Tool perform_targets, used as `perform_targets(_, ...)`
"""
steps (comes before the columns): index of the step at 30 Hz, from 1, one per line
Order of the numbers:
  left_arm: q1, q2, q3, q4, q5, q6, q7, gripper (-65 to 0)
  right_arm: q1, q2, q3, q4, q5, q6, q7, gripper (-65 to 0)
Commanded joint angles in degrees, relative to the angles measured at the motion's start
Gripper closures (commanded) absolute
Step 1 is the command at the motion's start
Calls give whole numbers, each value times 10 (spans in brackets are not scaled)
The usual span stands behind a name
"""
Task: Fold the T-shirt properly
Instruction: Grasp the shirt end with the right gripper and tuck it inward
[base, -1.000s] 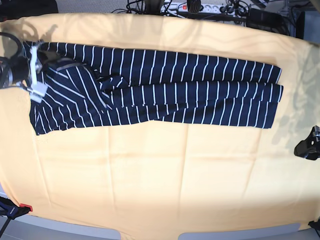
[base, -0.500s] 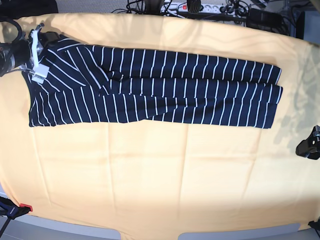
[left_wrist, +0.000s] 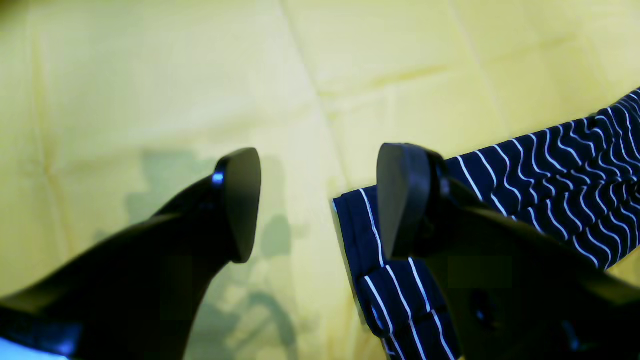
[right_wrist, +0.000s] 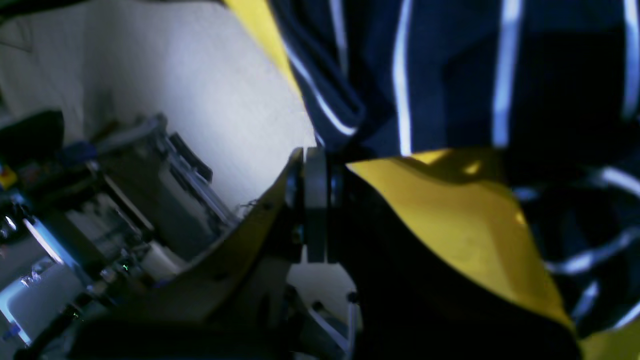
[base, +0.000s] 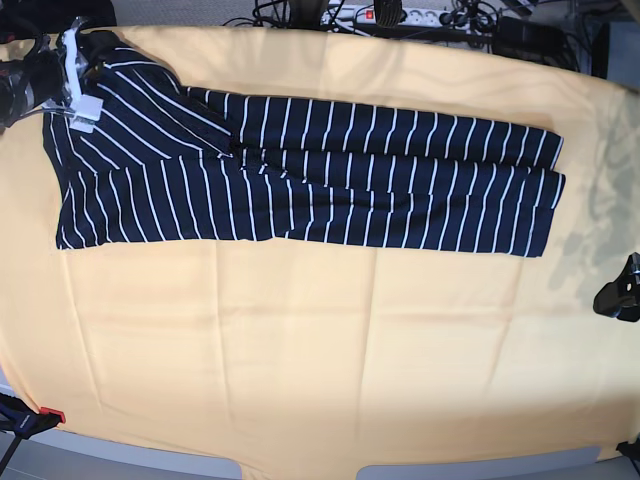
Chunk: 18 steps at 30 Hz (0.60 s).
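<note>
The T-shirt (base: 300, 180) lies on the yellow-orange cloth (base: 320, 350) that covers the surface. In the base view it forms a long, narrow band across the far half of the cloth, running from the far-left corner to the right side. Its stripes run mostly across the band; at the left end a diagonal flap shows stripes at an angle.

Right pincer (base: 72, 75): located at the far-left corner of the surface, at the left end of the T-shirt. The jaws are pressed together. In the right wrist view, the right pincer (right_wrist: 317, 200) has striped fabric (right_wrist: 425, 100) bunched directly at its tips, and a fold of yellow-orange cloth (right_wrist: 450, 215) lies against one finger. The pincer grips the T-shirt at this corner; whether some of the cloth is also caught cannot be determined.

Left pincer (base: 620, 295): located at the right edge of the base view, near side of the T-shirt's right end, apart from the fabric. In the left wrist view, the left pincer (left_wrist: 320, 200) has its jaws spread wide with nothing between them. Bare cloth (left_wrist: 300, 75) and a corner of the T-shirt show in the gap. The T-shirt's end (left_wrist: 550, 175) lies beyond the right finger, partly hidden by it.
</note>
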Motion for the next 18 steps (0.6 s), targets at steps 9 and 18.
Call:
perform_targets(9,-11,-19,-9,7,-9,1,-13,-384,-49,19,7,85,-3,-10,-2,0)
perform_targets(18,-11,-19,-9,7,-9,0,-13,-384,-65,19,14,85,-28,1,-2,0)
